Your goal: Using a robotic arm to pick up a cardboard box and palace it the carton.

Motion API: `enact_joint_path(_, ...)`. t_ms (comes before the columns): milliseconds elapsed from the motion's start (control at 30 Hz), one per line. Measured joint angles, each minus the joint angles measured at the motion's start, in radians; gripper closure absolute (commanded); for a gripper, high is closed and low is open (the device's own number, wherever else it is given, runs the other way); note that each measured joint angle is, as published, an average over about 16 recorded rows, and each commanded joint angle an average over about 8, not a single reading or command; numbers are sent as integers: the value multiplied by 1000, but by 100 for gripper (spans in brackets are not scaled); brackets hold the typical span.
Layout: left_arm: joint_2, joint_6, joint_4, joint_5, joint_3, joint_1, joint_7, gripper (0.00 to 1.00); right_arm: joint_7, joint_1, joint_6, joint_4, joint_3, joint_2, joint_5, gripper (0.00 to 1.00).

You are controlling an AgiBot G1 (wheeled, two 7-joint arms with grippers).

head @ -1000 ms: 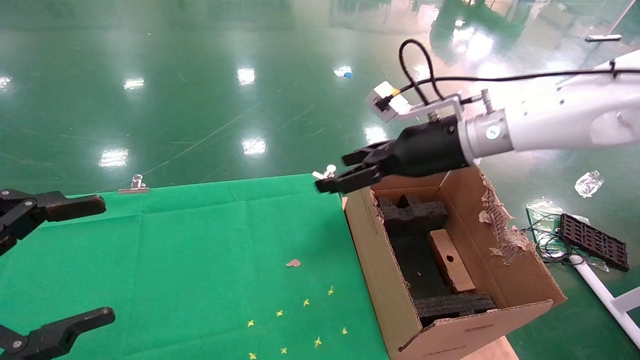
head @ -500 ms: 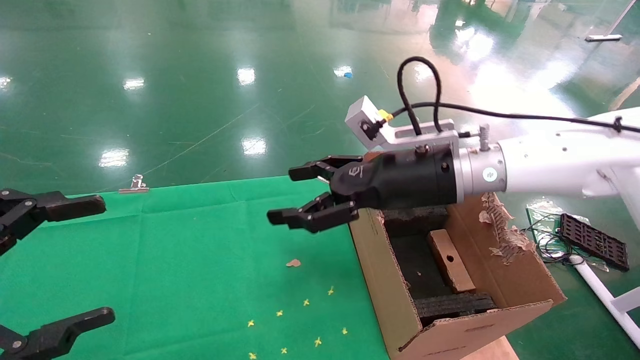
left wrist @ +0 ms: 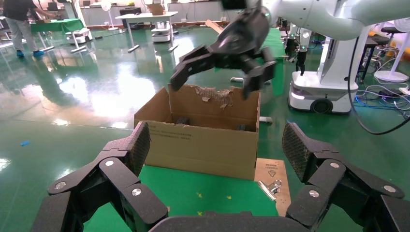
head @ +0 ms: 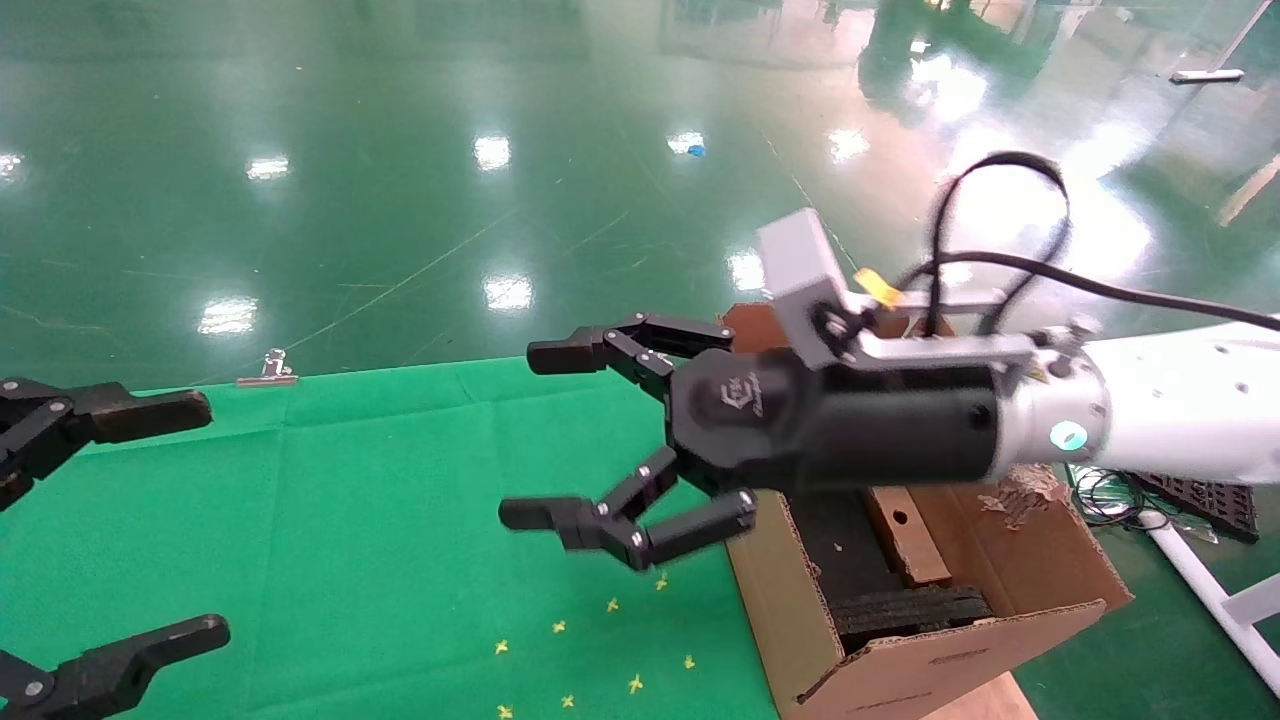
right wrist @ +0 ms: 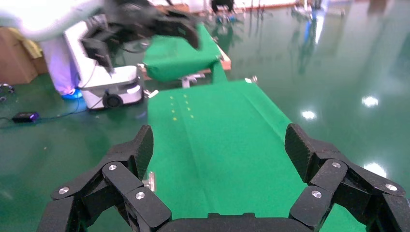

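Setting (head view): glossy green floor (head: 400, 180) behind a bench (head: 380, 500) draped in green cloth; small yellow marks dot the cloth toward 6 o'clock.
Carton (head view): the torn-edged carton (head: 790, 620) stands at the bench's 4 o'clock corner, black foam padding (head: 905, 605) inside.
Cardboard box (head view): the slim cardboard box (head: 908, 535), with its round hole, lies inside the carton, leaning on the foam.
Right pincer (head view): the right pincer (head: 540, 435), on the white robotic arm (head: 1180, 425), hangs over the cloth at the carton's 9 o'clock, spread wide, holding nothing, touching nothing.
Step (judgement): the box looks placed; what remains is carrying the arm clear of the carton's wall.
Left pincer (head view): the left pincer (head: 150, 520) sits idle at 8 o'clock, released and empty.
Left wrist view: its own spread fingers (left wrist: 138, 145) frame the carton (left wrist: 203, 145); the other pincer (left wrist: 217, 72) hovers above the torn rim.
Right wrist view: open fingers (right wrist: 304, 150) with only green cloth (right wrist: 217, 135) between them.
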Motion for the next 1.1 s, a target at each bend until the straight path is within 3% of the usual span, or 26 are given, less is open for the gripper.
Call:
enact_joint_path(400, 0, 0, 0, 0, 0, 0, 0, 0, -64, -154, -28, 145, 176, 35, 66, 0)
enact_joint_path(1100, 0, 0, 0, -1, 0, 0, 0, 0, -61, -141, -25, 133, 161, 33, 60, 0)
